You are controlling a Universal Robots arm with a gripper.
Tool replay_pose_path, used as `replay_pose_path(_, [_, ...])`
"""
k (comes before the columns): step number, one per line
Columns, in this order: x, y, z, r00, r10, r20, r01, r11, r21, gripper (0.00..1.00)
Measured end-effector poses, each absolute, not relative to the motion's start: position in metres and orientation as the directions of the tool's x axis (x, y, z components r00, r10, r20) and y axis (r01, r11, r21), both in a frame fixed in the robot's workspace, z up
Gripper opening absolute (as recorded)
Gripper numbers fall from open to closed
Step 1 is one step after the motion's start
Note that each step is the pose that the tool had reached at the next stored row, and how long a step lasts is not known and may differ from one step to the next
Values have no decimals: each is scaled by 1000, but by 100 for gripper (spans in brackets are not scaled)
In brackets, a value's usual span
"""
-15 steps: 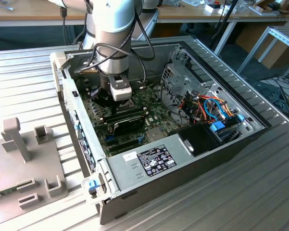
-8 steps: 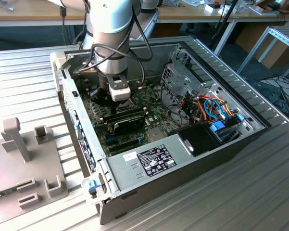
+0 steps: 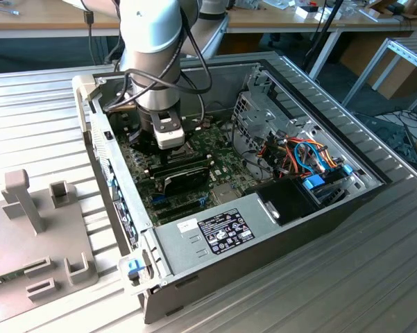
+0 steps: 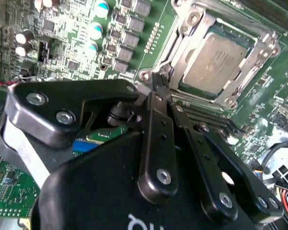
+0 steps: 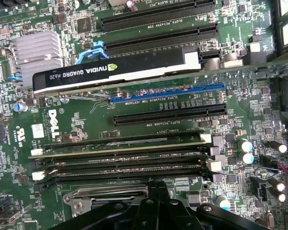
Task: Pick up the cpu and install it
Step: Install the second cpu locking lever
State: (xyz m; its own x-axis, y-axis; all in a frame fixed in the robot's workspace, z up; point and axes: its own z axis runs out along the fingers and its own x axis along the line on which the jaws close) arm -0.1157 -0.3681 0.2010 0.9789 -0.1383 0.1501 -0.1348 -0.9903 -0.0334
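Cpu (image 4: pixel 214 61) seated in socket (image 4: pixel 182 48) on motherboard (image 4: pixel 76 43); end effector (image 4: pixel 159 81) fingers pressed together, empty, just beside socket frame.

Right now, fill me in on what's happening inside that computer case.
A robot arm is reaching down into the open computer case, its gripper just above the green motherboard. In the second wrist view the cpu already lies in its socket, silver top up, with the metal frame around it. The gripper's fingers are closed together with nothing between them, their tips at the socket's edge beside the memory sticks.
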Motion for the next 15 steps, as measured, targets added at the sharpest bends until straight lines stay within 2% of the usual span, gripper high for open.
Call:
replay_pose_path(8, [-117, -368, 211, 978, -138, 153, -135, -990, -34, 11])
replay_pose_path(15, [-121, -369, 208, 974, -137, 182, -133, -990, -38, 11])
